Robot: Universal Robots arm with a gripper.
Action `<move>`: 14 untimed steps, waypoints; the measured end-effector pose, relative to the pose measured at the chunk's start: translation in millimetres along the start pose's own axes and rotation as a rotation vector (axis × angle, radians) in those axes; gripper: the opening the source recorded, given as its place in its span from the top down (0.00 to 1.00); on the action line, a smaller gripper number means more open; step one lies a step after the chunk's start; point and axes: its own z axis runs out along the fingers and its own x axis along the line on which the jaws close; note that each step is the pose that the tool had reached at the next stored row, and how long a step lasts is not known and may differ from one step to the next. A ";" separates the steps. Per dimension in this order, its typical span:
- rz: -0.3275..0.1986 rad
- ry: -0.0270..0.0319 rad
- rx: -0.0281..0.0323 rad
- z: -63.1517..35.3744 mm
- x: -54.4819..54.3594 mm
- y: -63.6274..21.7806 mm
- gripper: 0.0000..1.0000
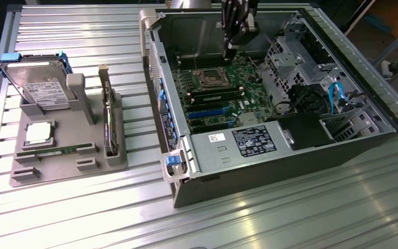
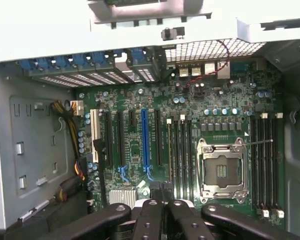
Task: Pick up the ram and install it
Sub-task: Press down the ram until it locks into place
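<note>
The long green ram stick [image 1: 216, 97] is seated in a motherboard slot inside the open grey computer case [image 1: 206, 181]. The closed, empty black gripper [image 1: 231, 50] is positioned above it. The case is supported by a ribbed metal table [image 1: 289, 218].

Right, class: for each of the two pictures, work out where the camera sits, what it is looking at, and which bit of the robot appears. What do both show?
Exterior view: high, off the arm, looking down at the open computer case and parts tray; the arm's gripper hangs above the motherboard.
Wrist view: on the arm, looking down into the case; dark gripper fingers show.
Shared: motherboard, processor socket.
</note>
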 end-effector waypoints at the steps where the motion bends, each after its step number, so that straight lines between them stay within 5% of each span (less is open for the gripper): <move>1: 0.021 0.0000 -0.0029 0.1 0.0 0.0 0.89; 6: 0.091 0.0000 -0.0121 0.4 0.0 0.1 0.89; 9: 0.104 -0.0069 -0.0145 0.6 0.1 0.2 0.89; 11: 0.110 -0.0223 -0.0175 0.5 0.1 0.3 0.89; 13: 0.112 -0.0530 -0.0210 0.5 0.1 0.5 0.89; 14: 0.112 -0.0733 -0.0231 0.5 0.1 0.6 0.89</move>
